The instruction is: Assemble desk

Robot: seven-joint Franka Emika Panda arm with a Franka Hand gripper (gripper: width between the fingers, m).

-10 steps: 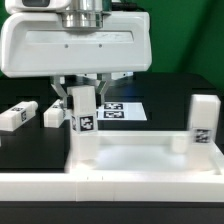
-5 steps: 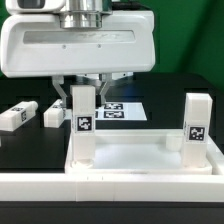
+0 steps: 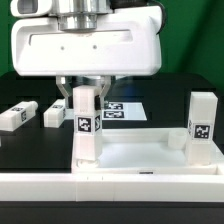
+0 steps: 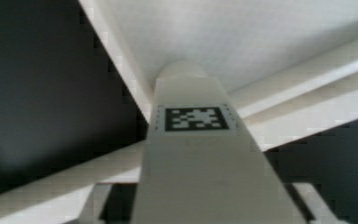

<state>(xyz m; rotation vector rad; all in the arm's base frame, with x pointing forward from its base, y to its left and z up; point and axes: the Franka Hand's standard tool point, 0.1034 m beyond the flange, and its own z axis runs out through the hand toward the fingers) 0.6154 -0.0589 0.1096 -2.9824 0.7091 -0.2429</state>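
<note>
The white desk top (image 3: 135, 160) lies near the front of the table. A white tagged leg (image 3: 86, 120) stands upright on its corner at the exterior view's left. My gripper (image 3: 85, 98) is shut on this leg's upper part, one finger on each side. A second leg (image 3: 203, 122) stands upright on the corner at the exterior view's right. Two loose legs (image 3: 18, 115) (image 3: 53, 115) lie on the table at the left. In the wrist view the held leg (image 4: 202, 150) fills the space between my gripper (image 4: 208, 205) fingers (image 4: 108, 205), over the desk top (image 4: 247, 40).
The marker board (image 3: 125, 110) lies flat on the black table behind the desk top. A long white rail wall (image 3: 110, 200) runs along the front edge, right against the desk top.
The gripper body has shifted slightly to the exterior view's right. The desk top's right corner with its leg swung left and then back right. The held leg stays upright in its corner.
</note>
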